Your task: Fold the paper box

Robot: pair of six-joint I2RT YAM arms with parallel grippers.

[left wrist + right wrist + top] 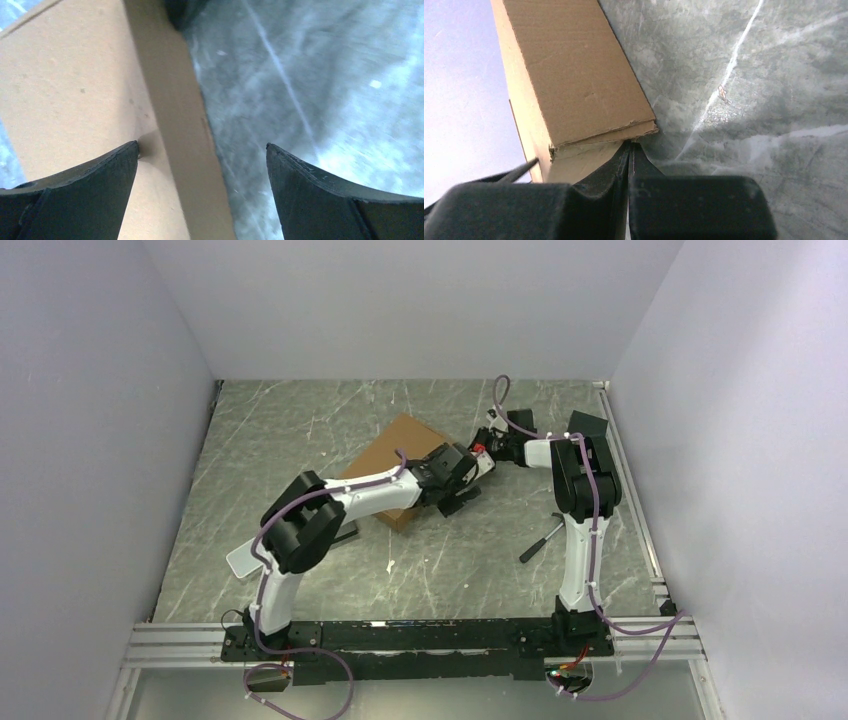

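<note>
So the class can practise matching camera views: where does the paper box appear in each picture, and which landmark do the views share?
Top external: the paper box sits near centre, partly under the left arm.
Left wrist: it fills the left half, one wall edge running top to bottom.
Right wrist: upper left, its corner reaching the middle.
Shared landmark: the grey marbled table.

Paper box (400,440) lies on desk (300,425), centre, mid-depth. Left claw (202,150) at box's right edge, the edge between its fingers. Right claw (630,146) behind-right, tips at a box corner. Small tool (540,538) on desk, right of box.
</note>
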